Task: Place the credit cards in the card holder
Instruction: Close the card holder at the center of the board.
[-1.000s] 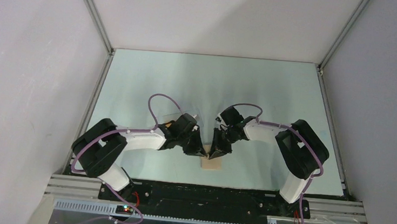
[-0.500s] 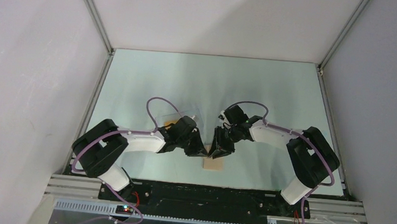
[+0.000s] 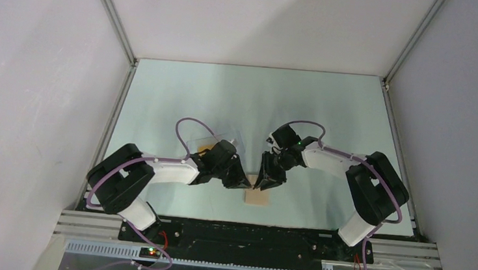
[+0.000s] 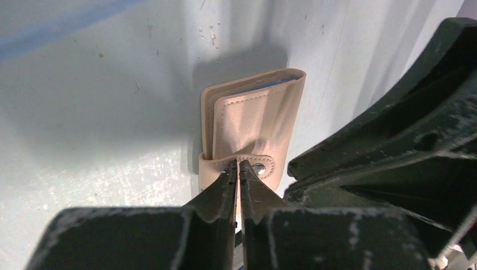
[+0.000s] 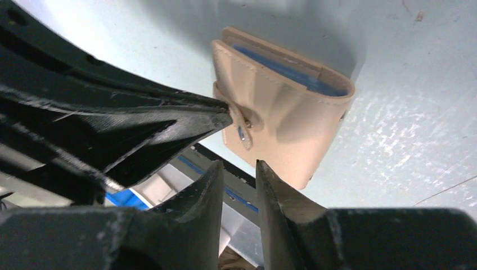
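**Pinching the strap: left arm grips folded card holder at the table's near edge**

The tan card holder [image 3: 257, 198] lies folded on the pale table [image 3: 330, 110], midway between the two arms. From overhead its long axis runs roughly 12 to 6 o'clock. Its snap strap [image 4: 214, 164] wraps the end nearest the left wrist camera, and blue lining shows at the opposite end, toward 12 o'clock in that view. The table's near edge lies just past the holder at 6 o'clock. Bare surface stretches to the back wall at 12, and there is room out to 3 and 9 beyond the arms.

The left gripper [image 4: 237, 166] has its fingers pressed together on the strap tab, right beside the metal snap [image 4: 259, 167]. The right gripper [image 5: 239, 169] hangs just short of the holder's strap side with its fingers slightly spread; it holds nothing and touches nothing. An orange credit card [image 3: 204, 147] lies in a clear sleeve apart from the holder, behind the left arm, mostly hidden.
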Robot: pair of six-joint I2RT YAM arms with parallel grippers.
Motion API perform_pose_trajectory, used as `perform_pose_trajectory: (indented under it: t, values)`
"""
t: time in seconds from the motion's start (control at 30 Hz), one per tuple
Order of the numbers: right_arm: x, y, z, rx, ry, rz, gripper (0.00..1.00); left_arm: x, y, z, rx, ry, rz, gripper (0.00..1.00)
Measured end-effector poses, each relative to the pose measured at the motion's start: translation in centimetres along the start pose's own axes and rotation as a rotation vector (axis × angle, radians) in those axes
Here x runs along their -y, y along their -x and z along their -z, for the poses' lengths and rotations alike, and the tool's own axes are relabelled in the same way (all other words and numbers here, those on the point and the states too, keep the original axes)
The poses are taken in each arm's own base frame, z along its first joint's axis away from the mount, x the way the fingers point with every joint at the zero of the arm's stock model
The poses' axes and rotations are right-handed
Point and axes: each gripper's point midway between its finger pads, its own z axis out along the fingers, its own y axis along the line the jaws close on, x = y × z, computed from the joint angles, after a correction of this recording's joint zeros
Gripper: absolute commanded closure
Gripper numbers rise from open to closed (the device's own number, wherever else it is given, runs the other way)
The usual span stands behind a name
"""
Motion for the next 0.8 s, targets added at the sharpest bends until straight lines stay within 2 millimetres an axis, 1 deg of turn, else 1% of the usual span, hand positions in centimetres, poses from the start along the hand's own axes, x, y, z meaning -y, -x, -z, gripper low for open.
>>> perform_pose_trajectory:
  t: [0.1, 0.2, 0.3, 0.47, 0.67, 0.73, 0.77, 0.8]
  values:
    - [0.7, -0.1, -0.6, -0.015, -0.019, -0.007, 0.72, 0.0, 0.0, 0.0, 0.0, 0.0, 0.0, 0.91]
    - [1.3, -0.2, -1.2, -0.034, -0.035, -0.016, 0.78, 0.0, 0.0, 0.0, 0.0, 0.0, 0.0, 0.91]
    - [1.5, -0.2, -1.6, -0.042, -0.036, -0.021, 0.82, 0.0, 0.0, 0.0, 0.0, 0.0, 0.0, 0.91]
    - [1.2, 0.1, -1.8, -0.041, -0.014, -0.02, 0.88, 0.0, 0.0, 0.0, 0.0, -0.001, 0.0, 0.92]
    - [0.8, 0.7, -1.9, -0.031, 0.014, -0.02, 0.9, 0.1, 0.0, 0.0, 0.001, -0.004, -0.001, 0.92]
    - [0.9, 0.7, -2.0, -0.032, 0.018, -0.023, 0.95, 0.1, 0.0, 0.0, 0.001, -0.005, -0.002, 0.92]
    - [0.8, 0.8, -2.0, -0.031, 0.02, -0.025, 1.0, 0.1, 0.0, 0.0, 0.001, -0.005, -0.002, 0.91]
    - [0.8, 0.8, -2.0, -0.03, 0.022, -0.025, 1.0, 0.1, 0.0, 0.0, 0.001, -0.006, -0.002, 0.91]
